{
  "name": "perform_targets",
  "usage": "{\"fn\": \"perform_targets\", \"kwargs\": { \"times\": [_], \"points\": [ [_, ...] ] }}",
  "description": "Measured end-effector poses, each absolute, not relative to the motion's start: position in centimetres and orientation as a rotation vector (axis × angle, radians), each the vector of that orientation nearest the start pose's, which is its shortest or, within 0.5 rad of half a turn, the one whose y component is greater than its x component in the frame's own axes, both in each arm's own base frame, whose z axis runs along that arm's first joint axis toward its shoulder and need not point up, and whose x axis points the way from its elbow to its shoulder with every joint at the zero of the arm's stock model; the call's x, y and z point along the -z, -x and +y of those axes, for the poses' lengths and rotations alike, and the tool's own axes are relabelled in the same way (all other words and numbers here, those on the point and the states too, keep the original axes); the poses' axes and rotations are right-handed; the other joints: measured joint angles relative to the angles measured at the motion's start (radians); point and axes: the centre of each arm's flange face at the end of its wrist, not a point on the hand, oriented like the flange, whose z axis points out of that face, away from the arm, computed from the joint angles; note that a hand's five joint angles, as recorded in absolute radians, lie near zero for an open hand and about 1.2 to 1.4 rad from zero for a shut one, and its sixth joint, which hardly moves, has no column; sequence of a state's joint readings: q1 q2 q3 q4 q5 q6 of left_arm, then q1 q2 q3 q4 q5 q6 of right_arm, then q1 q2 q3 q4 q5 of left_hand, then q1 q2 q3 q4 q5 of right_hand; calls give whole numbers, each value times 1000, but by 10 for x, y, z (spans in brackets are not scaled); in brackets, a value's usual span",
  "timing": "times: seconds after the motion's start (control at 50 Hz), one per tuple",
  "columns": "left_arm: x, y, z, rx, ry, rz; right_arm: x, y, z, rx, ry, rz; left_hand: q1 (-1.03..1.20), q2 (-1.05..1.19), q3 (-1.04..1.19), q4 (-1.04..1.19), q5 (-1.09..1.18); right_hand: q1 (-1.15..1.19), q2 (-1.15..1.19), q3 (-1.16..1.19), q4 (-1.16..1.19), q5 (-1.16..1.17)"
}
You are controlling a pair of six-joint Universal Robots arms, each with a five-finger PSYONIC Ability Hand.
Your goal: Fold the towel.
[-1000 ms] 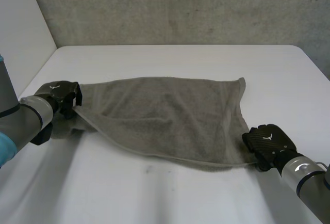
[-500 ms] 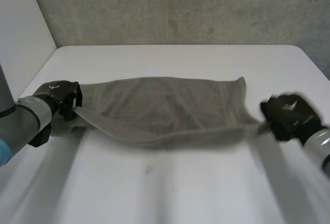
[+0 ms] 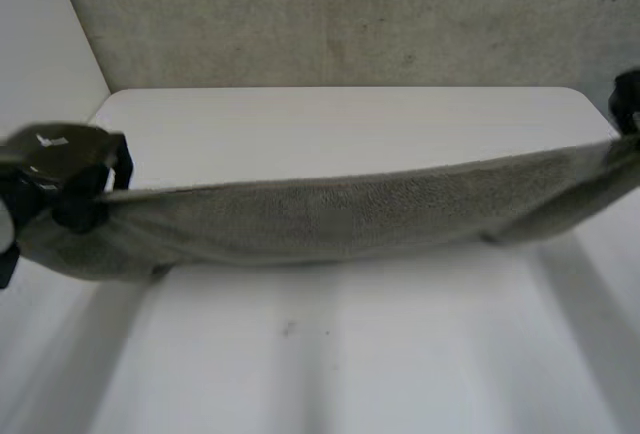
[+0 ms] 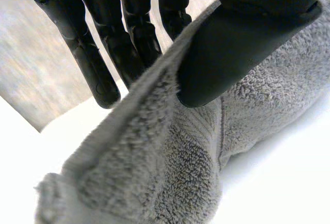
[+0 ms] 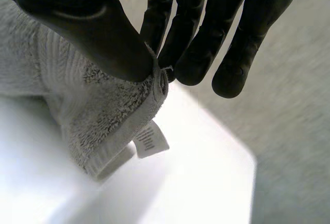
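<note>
The towel [image 3: 330,219] is stretched taut between both hands as a long, narrow grey band above the white table [image 3: 330,354]. In the head view its long axis runs from 9 o'clock to 3 o'clock, with the 3 o'clock end a little higher. The upper edge is pulled nearly straight, and the rest hangs below it in a shallow belly, deepest toward 9 o'clock. Whether the lower edge touches the table I cannot tell. The left hand [image 3: 62,166] holds the 9 o'clock end; its wrist view shows the thumb [image 4: 237,48] pressed onto the pile, pinching the towel's edge against the straight fingers [image 4: 105,59] behind it. The right hand [image 3: 626,102] holds the 3 o'clock end, out at the table's far right corner. There the thumb [image 5: 87,25] clamps the hemmed corner against the fingers [image 5: 193,38], and a small white label [image 5: 151,141] dangles from the hem just below the pinch. A rough grey wall [image 3: 350,14] stands behind the table at 12 o'clock.
</note>
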State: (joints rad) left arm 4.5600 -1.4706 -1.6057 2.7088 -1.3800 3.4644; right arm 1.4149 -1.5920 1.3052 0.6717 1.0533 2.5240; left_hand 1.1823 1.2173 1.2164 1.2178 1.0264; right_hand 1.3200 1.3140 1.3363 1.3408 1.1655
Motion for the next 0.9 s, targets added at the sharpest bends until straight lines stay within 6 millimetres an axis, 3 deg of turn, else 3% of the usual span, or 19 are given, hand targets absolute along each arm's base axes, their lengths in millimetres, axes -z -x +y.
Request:
{"fn": "perform_targets", "kwargs": {
  "times": [0.08,0.22,0.3,0.36,0.42,0.48,0.52,0.56,0.64,0.68,0.74,0.8,0.86,0.9],
  "points": [
    [-264,188,-235,1654,-847,2605,-319,-144,-279,1668,1091,2412,0,0,0,0,0,0,0,0,0,0],
    [-217,207,-274,1461,-908,2678,-268,-179,-297,1461,1226,2462,5,0,0,0,0,0,0,0,0,0],
    [-210,214,-302,1471,-887,2642,-251,-198,-313,1485,1284,2468,5,0,0,0,0,0,0,0,0,0],
    [-216,220,-326,1544,-858,2583,-249,-208,-332,1580,1299,2449,5,0,1,0,0,0,0,0,0,0],
    [-234,226,-354,1690,-817,2480,-259,-222,-357,1762,1291,2386,5,0,1,0,0,0,0,0,0,0],
    [-267,232,-378,1898,-762,2327,-283,-236,-378,2001,1239,2273,5,0,1,0,0,0,0,0,0,0],
    [-297,236,-390,2063,-709,2193,-311,-243,-390,2204,1141,2159,5,0,1,0,0,0,0,0,0,0],
    [-340,239,-399,2284,-612,1994,-355,-246,-399,2457,948,1976,5,0,1,0,0,0,0,0,0,0],
    [-410,237,-396,2599,-397,1675,-426,-242,-392,2722,616,1651,5,0,1,0,0,0,0,0,0,0],
    [-432,234,-392,2699,-303,1567,-447,-238,-385,2766,527,1549,5,0,1,0,0,0,0,0,0,0],
    [-451,231,-386,2786,-207,1477,-466,-235,-374,2782,473,1468,5,0,1,0,0,0,0,0,0,3],
    [-452,229,-385,2806,-163,1475,-466,-236,-368,2751,503,1483,5,0,1,0,0,0,0,0,0,3],
    [-429,230,-388,2741,-189,1596,-441,-240,-367,2633,617,1613,5,0,1,0,0,0,0,0,0,4],
    [-400,231,-391,2651,-239,1734,-413,-244,-366,2497,719,1742,5,0,1,0,0,0,0,0,0,4]
  ]
}}
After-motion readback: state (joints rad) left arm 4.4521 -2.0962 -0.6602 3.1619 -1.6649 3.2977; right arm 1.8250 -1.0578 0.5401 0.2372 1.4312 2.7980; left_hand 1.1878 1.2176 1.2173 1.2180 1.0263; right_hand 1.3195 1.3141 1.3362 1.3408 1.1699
